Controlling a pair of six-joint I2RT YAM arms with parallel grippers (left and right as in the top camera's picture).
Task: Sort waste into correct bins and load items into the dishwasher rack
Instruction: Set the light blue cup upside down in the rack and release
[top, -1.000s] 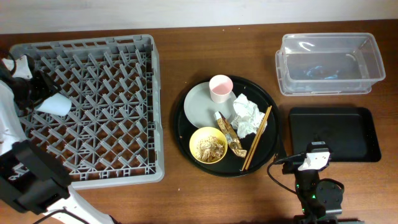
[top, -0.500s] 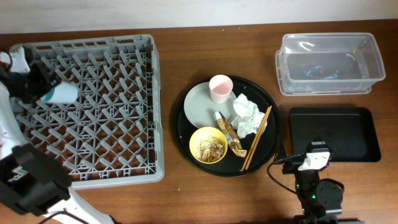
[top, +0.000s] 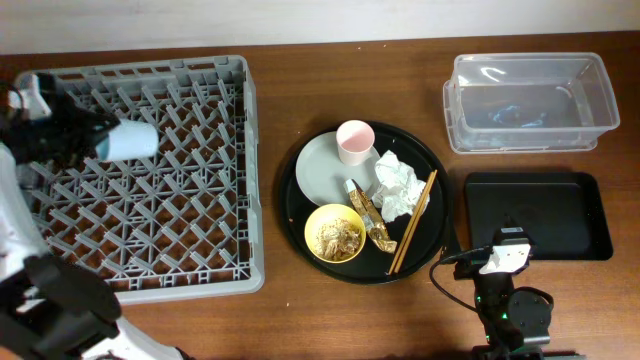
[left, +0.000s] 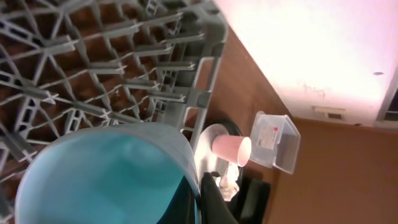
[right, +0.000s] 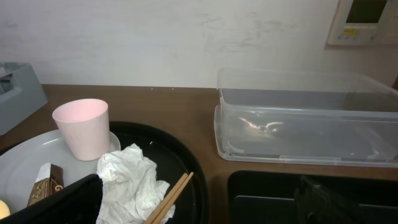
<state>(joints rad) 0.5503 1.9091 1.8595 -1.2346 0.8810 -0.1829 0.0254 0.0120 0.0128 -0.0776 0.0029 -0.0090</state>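
The right tool (top: 508, 246), jaws apart, sits at the desk's near edge, well apart from the dishwasher rack (top: 200, 232), toward whose far-left corner the left tool (top: 98, 141) clamps the light blue cup (top: 132, 141) by its rim, the cup on its side, base pointing toward the rack's right edge.

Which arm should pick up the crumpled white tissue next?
Probably the right. The right pincer is open, empty and close to the crumpled white tissue on the round tray. The left pincer is busy, shut on the light blue cup over the dishwasher rack, far across the table.
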